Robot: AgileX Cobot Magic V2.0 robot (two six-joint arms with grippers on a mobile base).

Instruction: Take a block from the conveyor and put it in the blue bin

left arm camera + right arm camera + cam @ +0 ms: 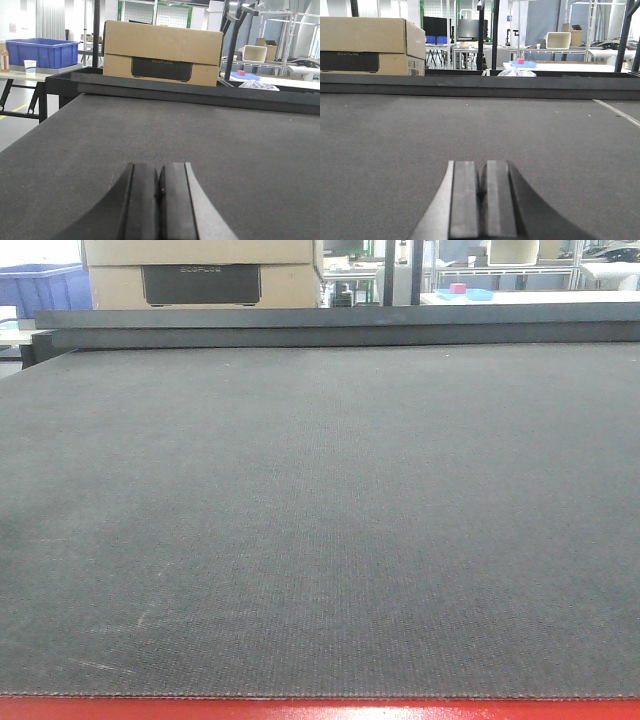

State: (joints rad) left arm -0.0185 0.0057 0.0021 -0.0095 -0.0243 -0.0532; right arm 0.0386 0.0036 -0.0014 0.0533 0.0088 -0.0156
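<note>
The conveyor [320,520] is a wide dark grey woven belt that fills the front view, with its red frame [320,710] along the near edge. No block shows on the belt in any view. The blue bin [45,285] stands beyond the belt's far left corner; it also shows in the left wrist view [40,52] on a grey table. My left gripper [159,167] is shut and empty, low over the belt [210,150]. My right gripper [483,165] is shut and empty, low over the belt [545,140]. Neither gripper shows in the front view.
A cardboard box [162,52] stands behind the belt's far rail [200,92] and also shows in the front view [200,272]. A small pink block on a blue tray [520,61] sits on a white table far behind. Metal racks stand at the back right.
</note>
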